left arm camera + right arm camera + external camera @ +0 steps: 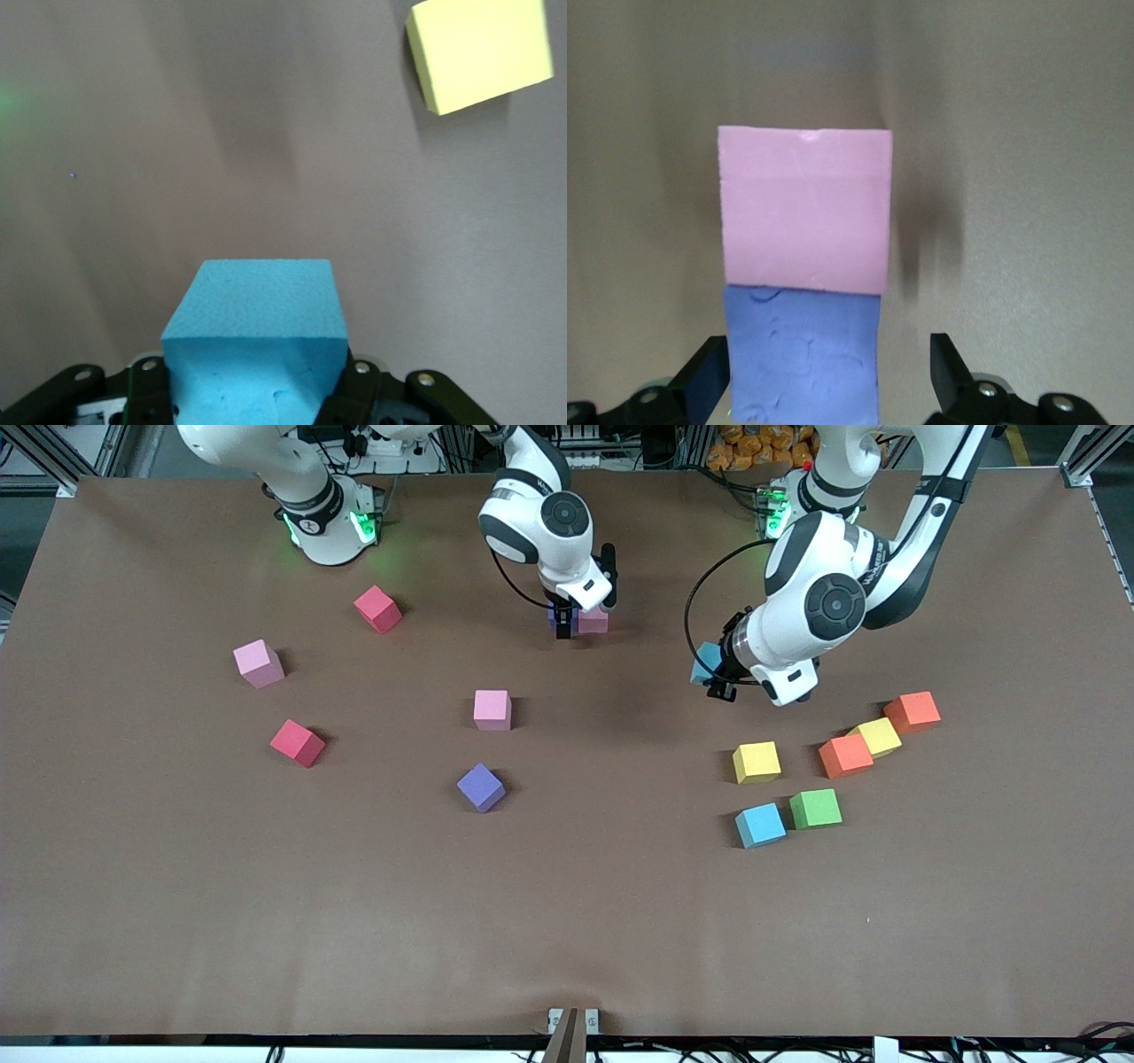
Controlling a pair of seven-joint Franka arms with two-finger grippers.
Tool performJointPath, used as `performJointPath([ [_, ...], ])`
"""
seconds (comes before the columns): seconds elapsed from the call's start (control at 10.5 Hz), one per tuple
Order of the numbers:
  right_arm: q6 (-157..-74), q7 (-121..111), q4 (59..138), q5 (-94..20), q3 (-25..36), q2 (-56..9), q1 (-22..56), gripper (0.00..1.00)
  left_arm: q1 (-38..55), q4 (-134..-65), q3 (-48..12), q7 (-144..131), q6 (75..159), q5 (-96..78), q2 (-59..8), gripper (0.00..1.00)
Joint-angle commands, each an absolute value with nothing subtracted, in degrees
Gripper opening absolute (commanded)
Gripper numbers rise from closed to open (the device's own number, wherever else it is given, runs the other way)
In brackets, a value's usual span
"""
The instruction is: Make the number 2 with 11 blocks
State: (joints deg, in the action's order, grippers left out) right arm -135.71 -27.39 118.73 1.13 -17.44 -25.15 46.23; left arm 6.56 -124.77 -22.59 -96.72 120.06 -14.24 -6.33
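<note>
From the right arm's end of the brown table (177, 921), loose matte foam cubes lie scattered: a pale pink cube (259, 663), a red cube (298, 743), a second red cube (378, 608), a pink cube (492, 710) and a purple cube (481, 787).

The right gripper (567, 613) stands low at two touching cubes, purple (804, 352) and pink (804, 209); its fingers (950, 367) are spread, one with a gap beside the purple one.

The left gripper (716, 677) is clamped on a light blue foam cube (257, 341), raised over bare table.

Toward the left arm's end sit yellow (757, 763), light blue (760, 825), green (815, 809), orange (845, 755), yellow (877, 736) and orange (912, 712) cubes.
</note>
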Motion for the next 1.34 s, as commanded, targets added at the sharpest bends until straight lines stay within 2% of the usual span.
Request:
performJointPath([
  [0.0,-131.8,-26.4,119.3,2.1,-17.5,-21.5,46.2,1.0,6.2,-130.4,-24.3,-95.9,123.0,-16.0,-2.5,0.0],
  [0.38,-128.4,-25.8,118.2,1.6,-17.7,-18.9,43.3,1.0,6.2,-134.1,-27.2,-95.9,127.2,-19.6,-1.2,0.0],
  [0.67,-124.2,-23.7,110.7,1.4,-17.1,-19.5,37.6,1.0,6.2,-136.6,-30.2,-95.9,131.1,-23.7,-1.3,0.0],
  [1.05,-124.4,-21.0,106.7,1.8,-17.1,-20.6,24.9,1.0,6.8,-140.5,-35.9,-97.6,137.2,-30.3,-1.3,0.0],
  [1.24,-123.9,-20.2,101.9,1.9,-17.1,-21.6,20.4,1.0,7.0,-143.2,-38.7,-101.3,143.4,-31.1,-1.9,0.0],
])
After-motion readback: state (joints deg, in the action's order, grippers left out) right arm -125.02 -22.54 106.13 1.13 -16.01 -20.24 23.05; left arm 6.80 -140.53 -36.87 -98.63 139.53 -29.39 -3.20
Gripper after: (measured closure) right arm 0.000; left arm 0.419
